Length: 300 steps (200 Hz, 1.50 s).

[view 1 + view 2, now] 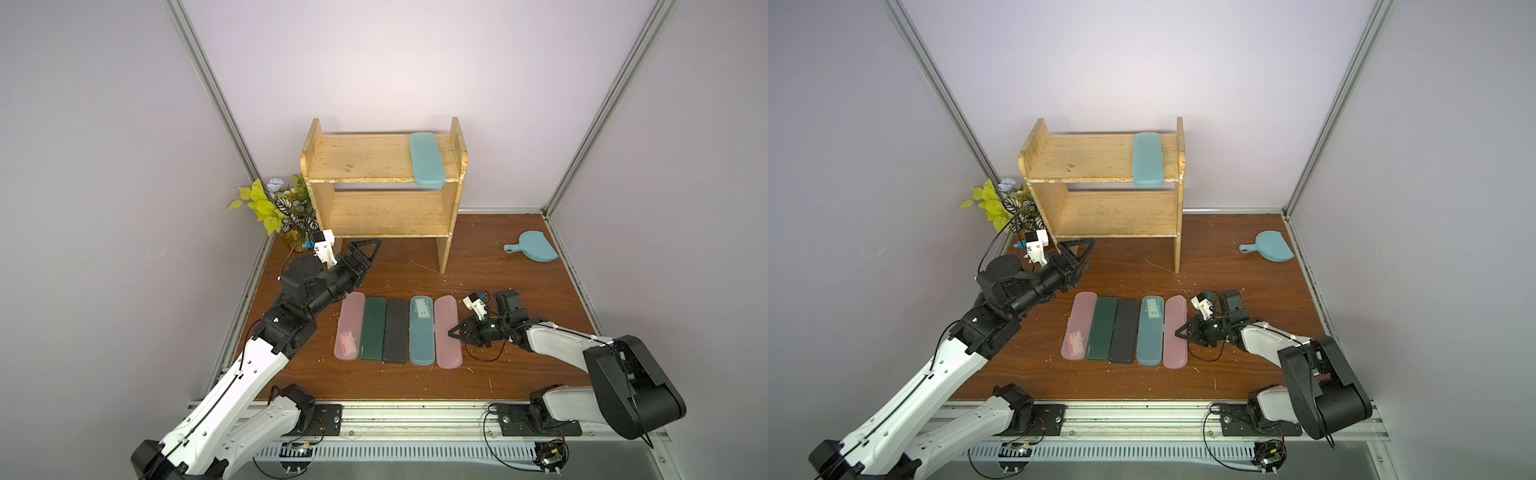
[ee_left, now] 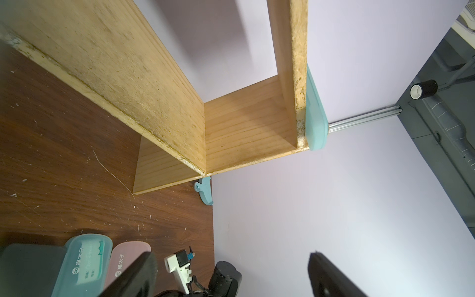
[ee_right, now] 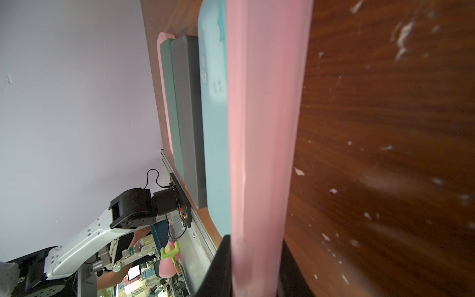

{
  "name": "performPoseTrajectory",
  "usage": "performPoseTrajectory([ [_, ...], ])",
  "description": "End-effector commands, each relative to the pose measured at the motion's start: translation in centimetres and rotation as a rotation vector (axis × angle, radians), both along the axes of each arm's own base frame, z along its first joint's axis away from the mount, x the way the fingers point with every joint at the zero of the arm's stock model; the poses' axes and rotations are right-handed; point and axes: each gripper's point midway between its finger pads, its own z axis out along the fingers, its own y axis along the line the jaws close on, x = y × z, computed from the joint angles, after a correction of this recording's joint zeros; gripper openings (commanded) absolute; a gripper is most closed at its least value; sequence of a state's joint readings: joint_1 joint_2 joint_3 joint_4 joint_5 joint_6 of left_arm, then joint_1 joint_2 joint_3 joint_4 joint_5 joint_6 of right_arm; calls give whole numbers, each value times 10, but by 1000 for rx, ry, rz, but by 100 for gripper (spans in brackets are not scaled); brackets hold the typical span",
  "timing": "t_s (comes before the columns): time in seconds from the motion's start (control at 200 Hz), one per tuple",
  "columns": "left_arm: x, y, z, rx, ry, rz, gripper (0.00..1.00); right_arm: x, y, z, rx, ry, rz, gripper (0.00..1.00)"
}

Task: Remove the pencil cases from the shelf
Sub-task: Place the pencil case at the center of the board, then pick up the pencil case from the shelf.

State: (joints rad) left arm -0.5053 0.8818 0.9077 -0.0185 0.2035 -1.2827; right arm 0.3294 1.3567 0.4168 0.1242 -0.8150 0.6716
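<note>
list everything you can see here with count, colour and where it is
table: one, dark brown wood
shelf: one, light wood, two tiers, back of the table
pencil cases on the table: five, side by side in front of the shelf; left-end pink case, dark green case, black case, labelled teal case, right-end pink case
pencil case on the shelf: one, plain teal case, top board, overhanging its front edge
dustpan: one, teal, on the table, far right
plant: one, yellow-green and striped leaves, beside the shelf, back left
left gripper: one, black, open and empty, in front of the shelf
right gripper: one, black, shut on the right-end pink case
</note>
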Motion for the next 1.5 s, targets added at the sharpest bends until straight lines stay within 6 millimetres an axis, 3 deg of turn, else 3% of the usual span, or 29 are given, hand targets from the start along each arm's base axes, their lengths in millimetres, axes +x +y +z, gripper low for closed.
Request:
performPoseTrajectory([
  [0.0, 2, 2, 14, -9, -38, 14, 86, 11, 1, 6, 21, -40, -30, 20],
  [0.145, 5, -1, 14, -9, -35, 8, 86, 13, 1, 4, 20, -38, -41, 21],
  [0.455, 12, -7, 19, -10, -39, -8, 87, 17, -7, 3, -57, -38, -59, 52],
  [0.826, 32, -22, 59, -96, -89, -10, 96, 27, -31, 20, -220, -96, -142, 75],
  [0.901, 39, -29, 68, -128, -95, -16, 97, 28, -35, 27, -241, -116, -163, 85],
  [0.956, 45, -34, 74, -140, -115, -16, 96, 29, -38, 34, -247, -140, -177, 98],
  [1.216, 73, -54, 108, -238, -132, -12, 92, 40, -46, 81, -179, -295, -301, 99],
  [1.496, 94, -76, 119, -293, -134, -31, 82, 45, -52, 128, -54, -407, -426, 98],
])
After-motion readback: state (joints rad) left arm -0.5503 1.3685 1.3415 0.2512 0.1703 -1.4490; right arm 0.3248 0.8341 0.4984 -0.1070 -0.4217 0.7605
